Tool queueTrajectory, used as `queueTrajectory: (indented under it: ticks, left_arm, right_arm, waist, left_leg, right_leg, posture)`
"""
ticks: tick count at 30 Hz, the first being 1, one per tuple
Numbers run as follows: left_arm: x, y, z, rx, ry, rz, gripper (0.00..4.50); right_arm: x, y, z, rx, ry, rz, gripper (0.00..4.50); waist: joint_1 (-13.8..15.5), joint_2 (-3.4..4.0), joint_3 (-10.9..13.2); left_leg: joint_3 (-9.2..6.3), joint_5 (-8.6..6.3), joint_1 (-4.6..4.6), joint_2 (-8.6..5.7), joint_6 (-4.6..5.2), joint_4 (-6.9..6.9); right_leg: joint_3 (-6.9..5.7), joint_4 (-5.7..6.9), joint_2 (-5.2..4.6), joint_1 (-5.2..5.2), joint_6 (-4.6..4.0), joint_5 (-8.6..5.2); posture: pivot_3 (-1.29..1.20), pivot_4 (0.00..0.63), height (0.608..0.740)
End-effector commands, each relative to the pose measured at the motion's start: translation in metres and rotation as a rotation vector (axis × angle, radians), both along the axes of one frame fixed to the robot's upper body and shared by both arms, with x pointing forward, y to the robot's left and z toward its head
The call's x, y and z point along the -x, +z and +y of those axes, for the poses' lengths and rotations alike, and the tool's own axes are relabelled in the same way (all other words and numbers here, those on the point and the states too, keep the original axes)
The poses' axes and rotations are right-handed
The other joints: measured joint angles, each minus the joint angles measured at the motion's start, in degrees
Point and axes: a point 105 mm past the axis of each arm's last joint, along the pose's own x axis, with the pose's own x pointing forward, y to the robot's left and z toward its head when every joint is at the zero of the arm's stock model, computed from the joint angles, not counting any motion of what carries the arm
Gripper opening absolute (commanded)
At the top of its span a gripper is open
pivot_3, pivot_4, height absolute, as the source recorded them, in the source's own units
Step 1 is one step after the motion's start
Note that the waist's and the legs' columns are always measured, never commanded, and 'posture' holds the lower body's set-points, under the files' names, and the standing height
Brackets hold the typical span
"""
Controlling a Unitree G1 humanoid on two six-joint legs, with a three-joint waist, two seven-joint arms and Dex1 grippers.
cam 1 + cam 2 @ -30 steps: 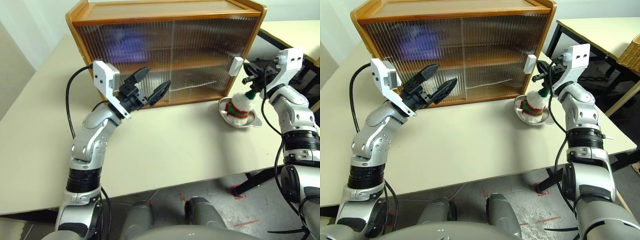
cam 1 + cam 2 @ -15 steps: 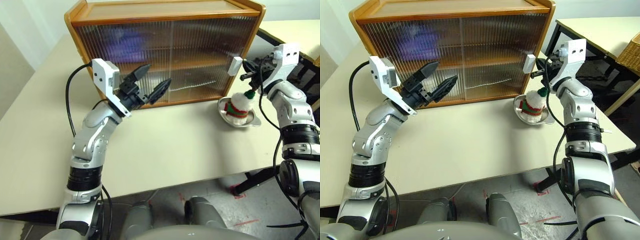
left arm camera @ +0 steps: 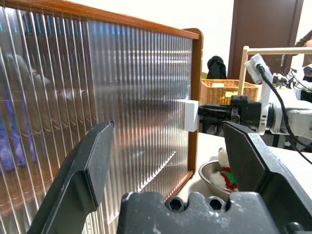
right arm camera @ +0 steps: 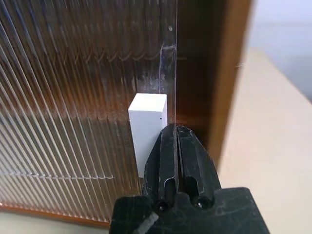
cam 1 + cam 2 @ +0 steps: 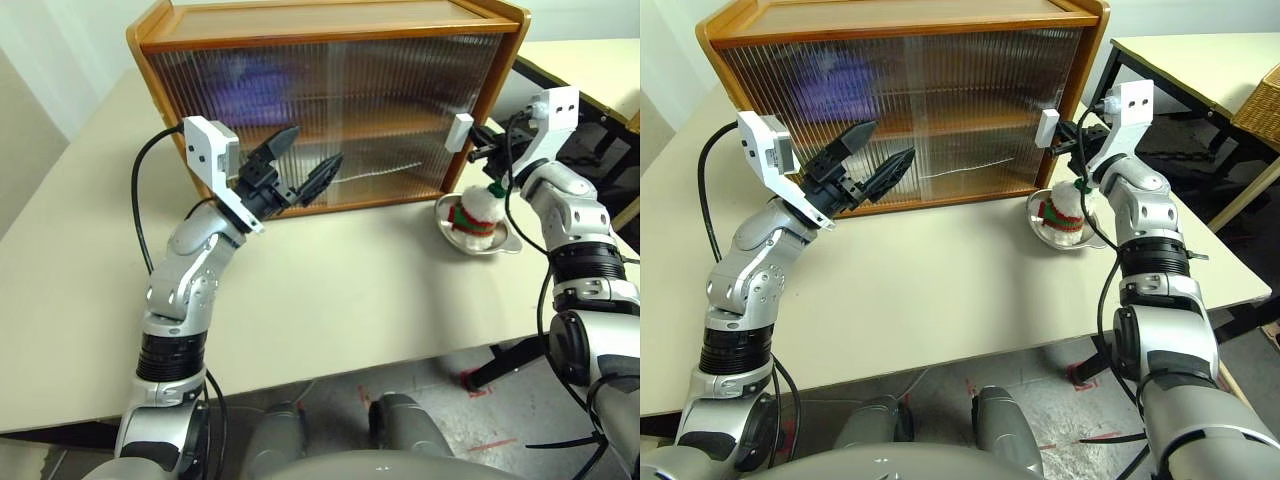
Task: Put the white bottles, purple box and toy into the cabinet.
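Orange-brown wood frames the cabinet (image 5: 330, 100), which stands at the back of the pale table (image 5: 330, 290) with its two ribbed see-through sliding doors across the front. A purple blur behind the left door (image 5: 250, 85) is the purple box, up on the shelf inside; its outline cannot be made out through the ribs. Whether the white bottles are inside cannot be told from here.

The right hand (image 5: 482, 152) reaches in level at the cabinet's right end, its two black fingers pressed flat together. Their tips sit right against the white handle (image 4: 147, 129) of the right-hand door, close to the wooden side post; in the right wrist view the closed fingers (image 4: 176, 161) lie just beside and partly in front of that white block. They are not gripping anything.

The left hand (image 5: 305, 170) hangs in front of the left door, above the table and clear of the glass, tilted slightly upward. Its fingers (image 3: 85, 175) are spread wide apart with nothing between them.

The toy (image 5: 478, 212), a fluffy white snowman with a red and green scarf and a green hat, sits in a shallow metal dish (image 5: 505, 243) on the table just in front of the cabinet's right corner, below the right arm. It is outside the cabinet. A wicker basket (image 3: 222, 91) stands on another table beyond.
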Motion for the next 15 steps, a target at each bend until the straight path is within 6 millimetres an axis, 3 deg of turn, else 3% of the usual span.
queueTrajectory:
  ticks: [1,15]
  left_arm:
    - [0.0,0.001,-0.003,-0.005,-0.004,-0.007,4.5]
    - [0.002,-0.001,-0.003,0.0,-0.005,-0.001,4.5]
  right_arm:
    - [-0.001,-0.002,0.017,0.014,0.069,0.017,0.03]
    - [0.001,-0.007,0.084,-0.016,0.26,0.024,0.03]
  waist:
    - [-0.03,0.0,0.0]
    - [-0.06,0.0,0.0]
  left_leg:
    - [0.0,0.0,0.0,0.0,0.0,0.0]
    - [0.0,0.0,0.0,0.01,-0.01,-0.16]
  right_leg:
    - [0.0,0.0,0.0,0.0,0.0,0.0]
    - [0.01,-0.01,-0.01,-0.05,-0.04,-0.01]
  posture:
    - [0.06,0.0,0.74]
    - [0.07,0.0,0.74]
